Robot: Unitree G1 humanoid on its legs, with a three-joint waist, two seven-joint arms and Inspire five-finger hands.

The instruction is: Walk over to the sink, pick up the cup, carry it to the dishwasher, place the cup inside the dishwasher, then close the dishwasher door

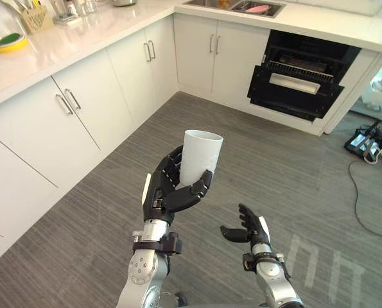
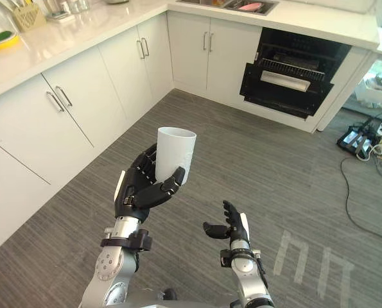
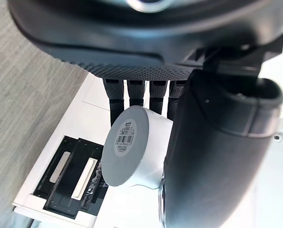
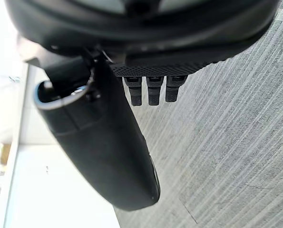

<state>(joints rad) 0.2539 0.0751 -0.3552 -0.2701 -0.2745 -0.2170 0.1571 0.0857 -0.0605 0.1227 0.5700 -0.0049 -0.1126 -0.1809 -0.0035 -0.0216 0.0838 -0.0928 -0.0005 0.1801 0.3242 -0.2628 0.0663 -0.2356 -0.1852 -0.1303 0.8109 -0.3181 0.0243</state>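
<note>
A white cup (image 1: 200, 156) stands upright in my left hand (image 1: 167, 190), fingers behind it and thumb across its front, held above the grey floor. In the left wrist view the cup's base (image 3: 124, 147) with a barcode sticker shows between the fingers and thumb. My right hand (image 1: 248, 228) hangs lower to the right, fingers relaxed, holding nothing. The dishwasher (image 1: 300, 77) sits under the far counter with its dark door (image 1: 292, 92) partly lowered and a rack showing inside. The sink (image 1: 242, 6) is set in the counter at the back.
White cabinets (image 1: 81, 109) run along the left and back under a pale counter (image 1: 69, 42). A yellow dish with a green sponge (image 1: 9, 42) and a utensil holder (image 1: 33, 18) stand on it. Cables and devices (image 1: 370, 138) lie at the right.
</note>
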